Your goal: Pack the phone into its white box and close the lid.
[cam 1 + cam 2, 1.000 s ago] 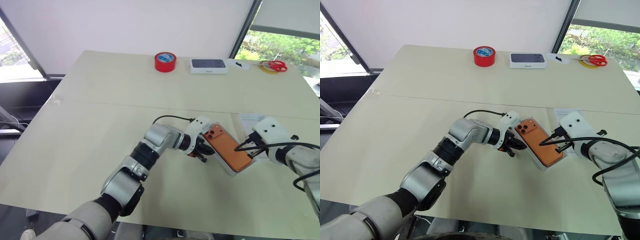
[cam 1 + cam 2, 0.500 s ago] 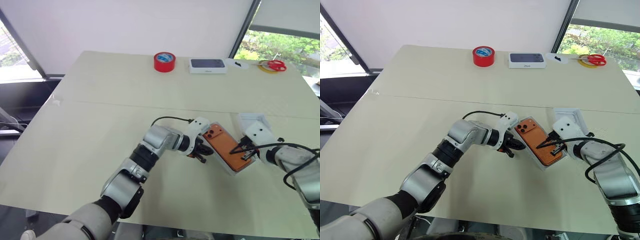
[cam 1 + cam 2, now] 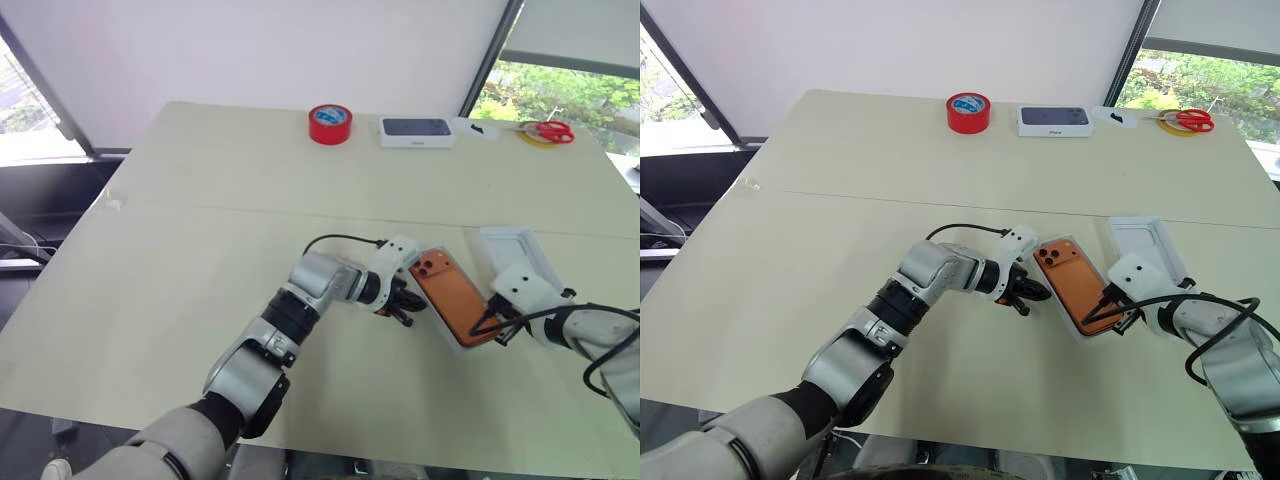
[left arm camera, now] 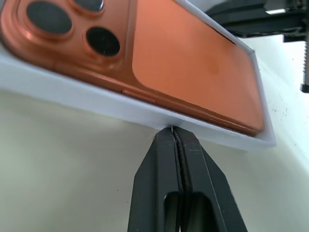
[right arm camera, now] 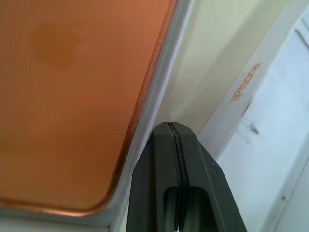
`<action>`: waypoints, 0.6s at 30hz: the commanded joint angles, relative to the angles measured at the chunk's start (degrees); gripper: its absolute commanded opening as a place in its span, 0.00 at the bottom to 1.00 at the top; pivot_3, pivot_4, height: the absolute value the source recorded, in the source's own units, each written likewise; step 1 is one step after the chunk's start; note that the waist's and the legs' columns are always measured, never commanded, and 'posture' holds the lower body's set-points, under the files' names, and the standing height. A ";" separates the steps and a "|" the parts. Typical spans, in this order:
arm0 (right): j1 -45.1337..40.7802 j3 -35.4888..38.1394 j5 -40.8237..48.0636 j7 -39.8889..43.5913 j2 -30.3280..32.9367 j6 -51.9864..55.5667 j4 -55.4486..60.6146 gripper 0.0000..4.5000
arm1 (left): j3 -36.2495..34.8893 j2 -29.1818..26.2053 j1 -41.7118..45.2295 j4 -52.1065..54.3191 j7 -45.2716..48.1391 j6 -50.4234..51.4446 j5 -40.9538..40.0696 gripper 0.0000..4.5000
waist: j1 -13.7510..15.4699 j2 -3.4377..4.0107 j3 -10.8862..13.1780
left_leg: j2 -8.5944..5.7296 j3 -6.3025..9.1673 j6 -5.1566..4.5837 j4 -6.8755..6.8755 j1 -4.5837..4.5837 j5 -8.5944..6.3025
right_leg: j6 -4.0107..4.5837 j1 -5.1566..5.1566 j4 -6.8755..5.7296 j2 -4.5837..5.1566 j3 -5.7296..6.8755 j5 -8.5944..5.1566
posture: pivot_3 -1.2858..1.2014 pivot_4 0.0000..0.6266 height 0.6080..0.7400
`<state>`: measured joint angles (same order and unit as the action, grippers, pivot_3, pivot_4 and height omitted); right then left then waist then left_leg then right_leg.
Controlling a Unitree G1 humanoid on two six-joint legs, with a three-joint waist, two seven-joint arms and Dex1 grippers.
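The orange phone point(image 3: 455, 298) lies back-up in the white box point(image 4: 145, 113), lenses toward the far end. My left gripper point(image 3: 410, 306) is shut, its tips pressed against the box's left long wall point(image 4: 173, 131). My right gripper point(image 3: 488, 328) is shut too, its tips point(image 5: 170, 126) at the box's right rim near the near corner. The lid point(image 3: 512, 250) lies inside-up just right of the box, with orange lettering on its side wall point(image 5: 244, 82).
A red tape roll point(image 3: 330, 123), a white box with a dark-blue top point(image 3: 416, 131) and red-handled scissors point(image 3: 548, 130) sit along the table's far edge. A seam runs across the table behind the box.
My right gripper has come down and back from over the phone to the box's right rim, uncovering the lid. The left gripper has stayed against the box.
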<state>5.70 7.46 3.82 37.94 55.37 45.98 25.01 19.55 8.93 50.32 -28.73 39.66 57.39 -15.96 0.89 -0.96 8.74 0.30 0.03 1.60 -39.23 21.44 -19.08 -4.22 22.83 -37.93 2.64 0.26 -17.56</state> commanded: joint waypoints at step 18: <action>9.74 7.62 1.26 -1.36 -2.99 6.48 11.47 0.00 | 1.25 4.69 4.36 -4.36 2.99 -5.41 1.33 0.01 | -0.05 0.00 0.00 | 0.00 0.00 -0.18 -0.01 -0.02 -0.10 | 0.00 0.00 -0.03 -0.02 0.00 0.00 | 0.52 0.24 0.88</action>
<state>15.22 13.56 4.80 36.64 52.76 52.25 34.72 20.15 10.22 53.67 -35.05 41.52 52.80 -14.23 0.84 -0.96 8.74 0.29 0.03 1.43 -39.24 21.42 -19.18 -4.22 22.83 -37.96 2.62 0.26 -17.56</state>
